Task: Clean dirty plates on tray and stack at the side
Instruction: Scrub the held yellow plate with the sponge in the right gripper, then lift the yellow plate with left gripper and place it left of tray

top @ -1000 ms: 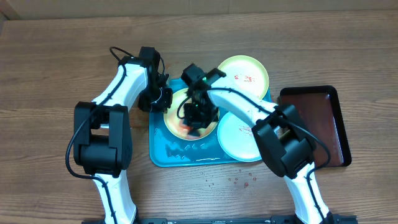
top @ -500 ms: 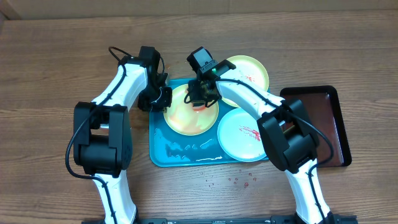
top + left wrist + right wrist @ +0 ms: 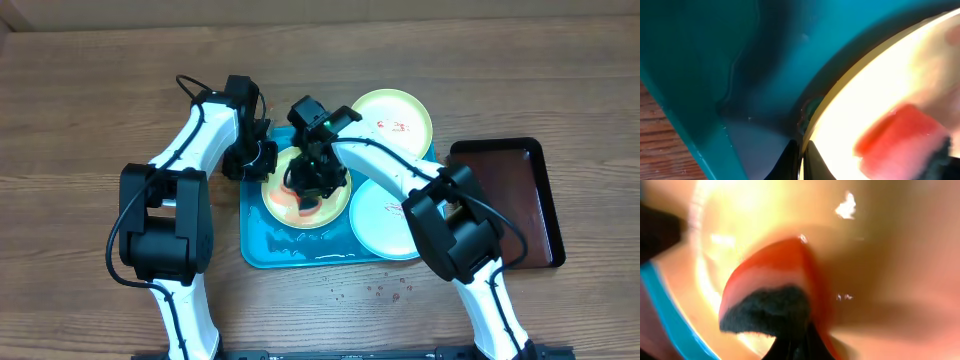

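Observation:
A pale yellow plate with a lime rim (image 3: 281, 198) lies on the left of the turquoise tray (image 3: 262, 243). My left gripper (image 3: 262, 160) is shut on this plate's left rim, seen close in the left wrist view (image 3: 800, 160), with the plate (image 3: 875, 85) and tray (image 3: 715, 50) there. My right gripper (image 3: 316, 183) is shut on a red sponge with a black scrub face (image 3: 770, 295) and presses it on the plate (image 3: 740, 225). A second yellow plate (image 3: 395, 115) sits at the tray's far right corner with red smears. A white, blue-rimmed plate (image 3: 385, 225) lies at the near right.
A dark brown-black tray (image 3: 520, 200) lies to the right of the turquoise tray. Water beads lie on the turquoise tray's front part (image 3: 300, 238). Red droplets spot the wooden table (image 3: 385, 290) in front of it.
My right gripper swept the sponge to the plate's far edge and then back toward its middle. My left gripper has kept its pinch on the rim.

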You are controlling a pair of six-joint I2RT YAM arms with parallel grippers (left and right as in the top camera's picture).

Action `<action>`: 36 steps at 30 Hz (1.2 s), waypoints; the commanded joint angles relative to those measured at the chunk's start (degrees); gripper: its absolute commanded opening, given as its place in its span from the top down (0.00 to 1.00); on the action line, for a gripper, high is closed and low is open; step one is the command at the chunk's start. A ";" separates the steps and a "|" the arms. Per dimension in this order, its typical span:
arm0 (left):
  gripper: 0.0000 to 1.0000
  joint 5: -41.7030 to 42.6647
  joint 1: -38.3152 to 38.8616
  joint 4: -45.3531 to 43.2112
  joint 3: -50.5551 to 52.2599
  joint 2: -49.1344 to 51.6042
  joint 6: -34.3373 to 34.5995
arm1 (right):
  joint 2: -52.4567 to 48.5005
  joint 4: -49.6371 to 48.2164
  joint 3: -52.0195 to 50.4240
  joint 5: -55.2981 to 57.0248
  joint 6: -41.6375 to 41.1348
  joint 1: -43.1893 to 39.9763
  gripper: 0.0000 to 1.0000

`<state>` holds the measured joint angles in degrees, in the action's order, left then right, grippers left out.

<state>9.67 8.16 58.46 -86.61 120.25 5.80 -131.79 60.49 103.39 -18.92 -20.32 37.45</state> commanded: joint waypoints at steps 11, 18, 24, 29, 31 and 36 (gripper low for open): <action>0.96 -6.47 -0.24 -1.33 -1.33 -4.48 -0.52 | 23.08 6.05 2.56 11.19 0.87 -15.61 0.96; 0.96 -16.46 0.94 -1.07 -1.33 -14.93 -0.48 | 34.82 6.08 2.56 11.19 0.87 -25.73 0.96; 0.96 -30.05 6.05 -0.61 -1.33 -22.10 -0.48 | 37.64 5.88 2.56 11.19 0.87 -30.99 0.96; 0.96 -47.89 14.78 0.33 -1.31 -25.20 -0.44 | 37.70 5.84 2.56 11.19 0.87 -33.09 0.96; 0.96 -55.52 19.08 0.79 -1.31 -25.27 -0.33 | 37.70 5.64 2.56 11.21 0.87 -33.75 0.96; 0.96 -74.01 29.33 2.91 -1.31 -25.11 3.58 | 37.70 5.66 2.56 11.19 0.87 -34.97 0.96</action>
<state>-44.82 32.10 60.69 -86.70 96.31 6.11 -95.68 66.65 105.14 -8.08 -19.64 3.60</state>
